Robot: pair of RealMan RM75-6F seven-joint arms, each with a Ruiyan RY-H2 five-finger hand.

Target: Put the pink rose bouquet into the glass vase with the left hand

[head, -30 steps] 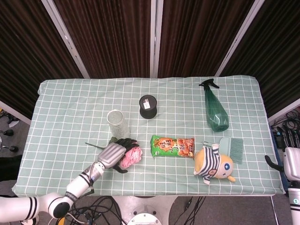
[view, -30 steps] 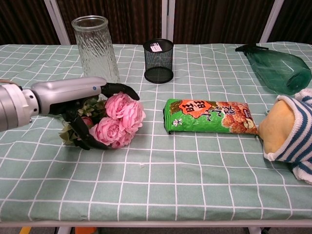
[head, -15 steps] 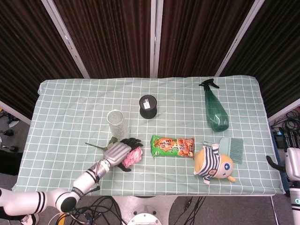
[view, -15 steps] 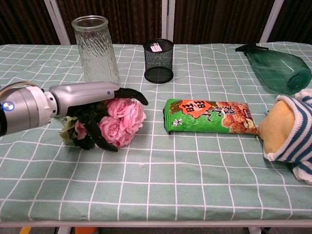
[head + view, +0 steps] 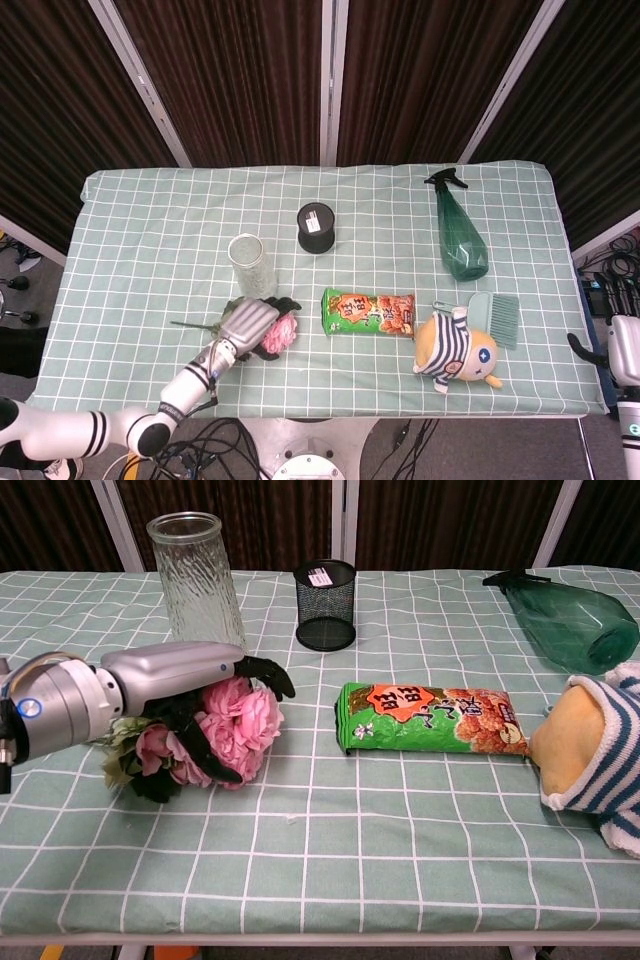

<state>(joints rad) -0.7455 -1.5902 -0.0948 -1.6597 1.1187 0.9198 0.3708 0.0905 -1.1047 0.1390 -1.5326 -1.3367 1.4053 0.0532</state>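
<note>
We see the left robot hand [image 5: 190,695] lying low over the bench [image 5: 330,830], which wears a pale green checked cloth, its dark fingers [image 5: 262,673] curled around the pink rose bouquet with green leaves [image 5: 215,738]. The bouquet lies on its side on the cloth at the bench's front left, blooms pointing toward the middle, with a thin stem trailing out to the left in the head view [image 5: 195,324]. The tall ribbed clear glass vase [image 5: 195,580] stands upright just behind the hand, apart from the flowers. To its right stands a black mesh pen cup [image 5: 325,605]. Beside the bouquet lies a green snack packet with orange print [image 5: 430,720], and further right a plush doll in a striped top [image 5: 455,348] next to a pale green brush [image 5: 495,315]. A dark green spray bottle [image 5: 458,232] lies flat near the right edge. Of the right robot hand [image 5: 612,362] much shows past the bench's right edge (its thumb and fingers are open).
</note>
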